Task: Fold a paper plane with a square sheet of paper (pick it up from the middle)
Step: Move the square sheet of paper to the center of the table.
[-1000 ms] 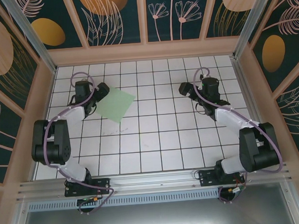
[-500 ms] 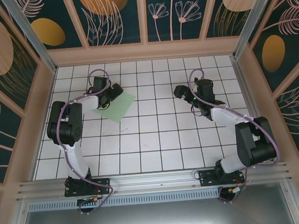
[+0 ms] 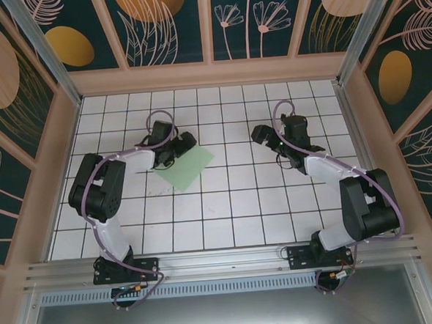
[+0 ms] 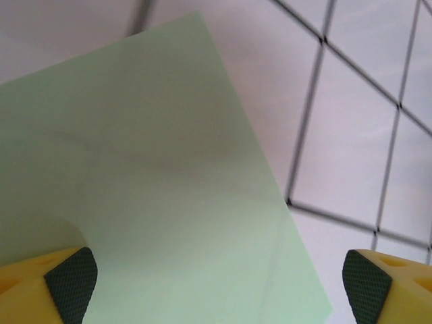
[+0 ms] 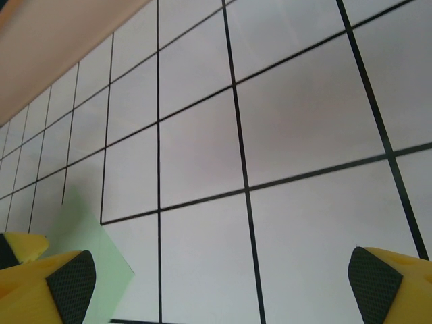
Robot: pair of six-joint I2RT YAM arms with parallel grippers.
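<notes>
The square sheet of paper is pale mint green and lies flat and unfolded on the gridded table, turned like a diamond, left of centre. My left gripper stands open over its far-left part. In the left wrist view the sheet runs between the wide-apart fingertips of that gripper, and it curls up slightly beside the left pad. My right gripper is open, about two tiles to the right of the sheet, with nothing in it. Its wrist view shows one corner of the sheet beside its left pad.
The white table is marked with a black grid. Wooden walls enclose it at the back and both sides. Both arm bases sit on the metal rail at the near edge.
The left gripper has swept right and toward the near side, and the sheet has slid the same way by about a tile. The right gripper shifted slightly left, then held still.
</notes>
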